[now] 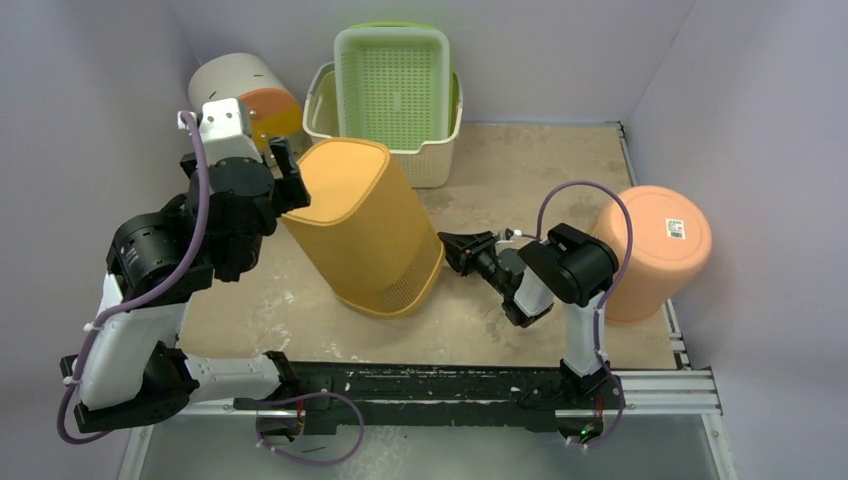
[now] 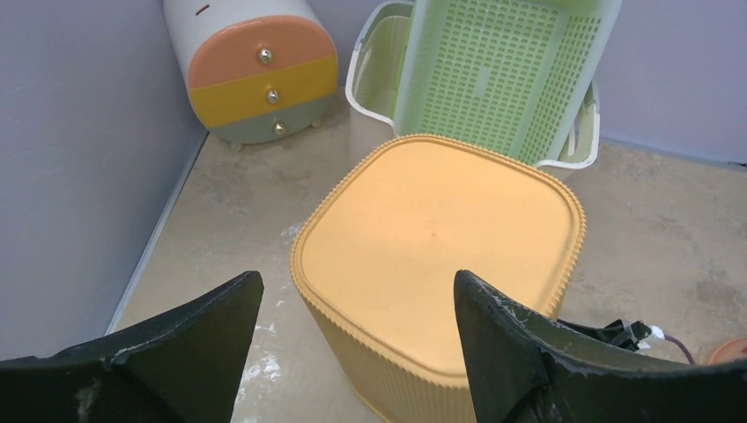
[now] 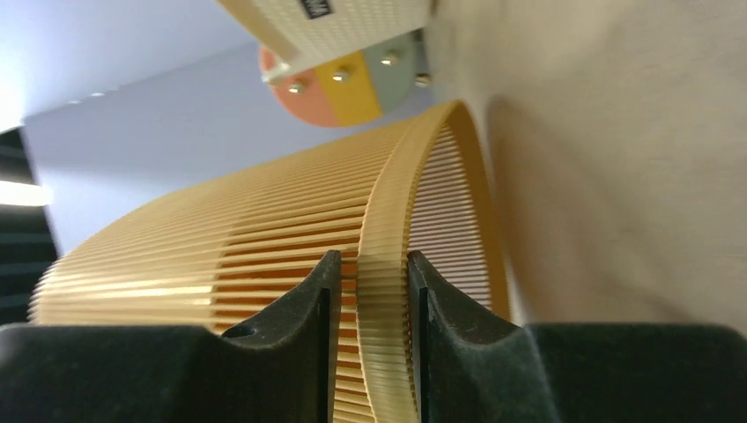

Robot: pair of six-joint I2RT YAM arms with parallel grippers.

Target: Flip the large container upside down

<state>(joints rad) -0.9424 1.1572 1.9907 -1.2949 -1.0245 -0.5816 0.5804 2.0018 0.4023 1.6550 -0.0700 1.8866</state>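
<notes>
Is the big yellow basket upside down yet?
Nearly. The yellow basket already has its flat bottom facing up. The right gripper has its fingers either side of the rim, which looks tipped off the table. The left gripper hangs open above it. Left: set the rim flat and let go.

Robot lab, enclosed test cell. Plain pale walls box in scuffed beige tabletop: beyond left gripper and right gripper, and on outer side of each. Two arms bolted to black metal rail well behind both; purple cables loop along them. Household plastics stand about: green basket beyond left gripper, pink bin on outer side of right gripper.
</notes>
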